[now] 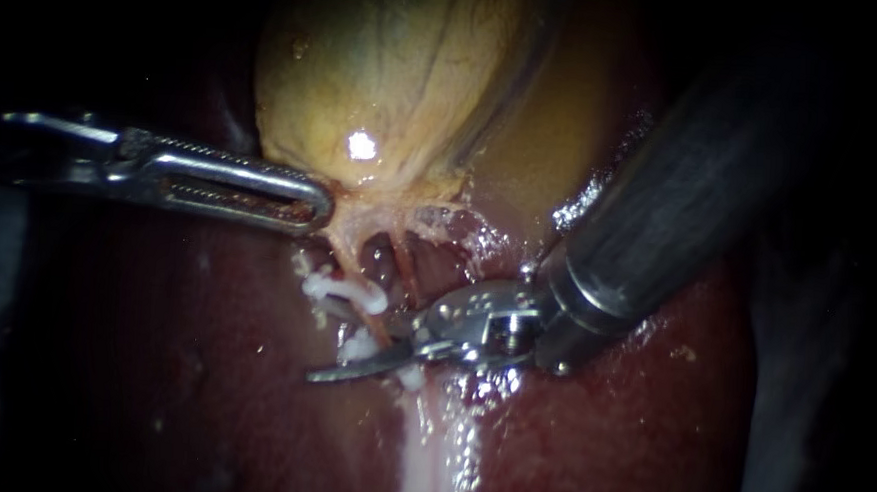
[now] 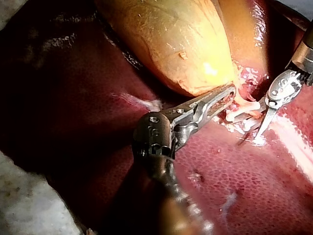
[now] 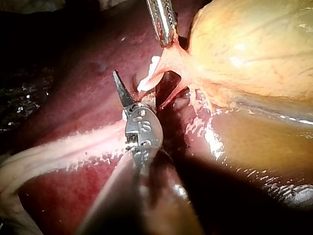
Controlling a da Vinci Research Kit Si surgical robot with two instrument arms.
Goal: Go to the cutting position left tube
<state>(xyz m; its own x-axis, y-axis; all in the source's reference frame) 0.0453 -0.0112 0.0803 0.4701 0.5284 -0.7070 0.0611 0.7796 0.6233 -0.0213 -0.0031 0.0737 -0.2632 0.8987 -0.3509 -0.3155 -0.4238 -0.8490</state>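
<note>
The yellow gallbladder (image 1: 397, 84) lies on the dark red liver (image 1: 172, 362). My left instrument (image 1: 315, 208) comes in from the left, its jaws shut on the gallbladder's neck, and also shows in the left wrist view (image 2: 230, 93) and right wrist view (image 3: 166, 36). Below the neck two thin tubes run down. The left tube (image 1: 376, 325) carries a white clip (image 1: 348, 289) above and another clip (image 1: 358, 347) lower down. My right instrument (image 1: 363, 352) has slim blades, open, at the left tube between those clips. One blade (image 3: 121, 90) points past the tube; the other is mostly hidden.
A pale white band of tissue (image 1: 432, 456) runs down the liver below the blades. The right tube (image 1: 407, 269) lies just right of the left one, close to the right instrument's hinge (image 1: 499, 324). Wet shiny tissue borders the gallbladder's right side.
</note>
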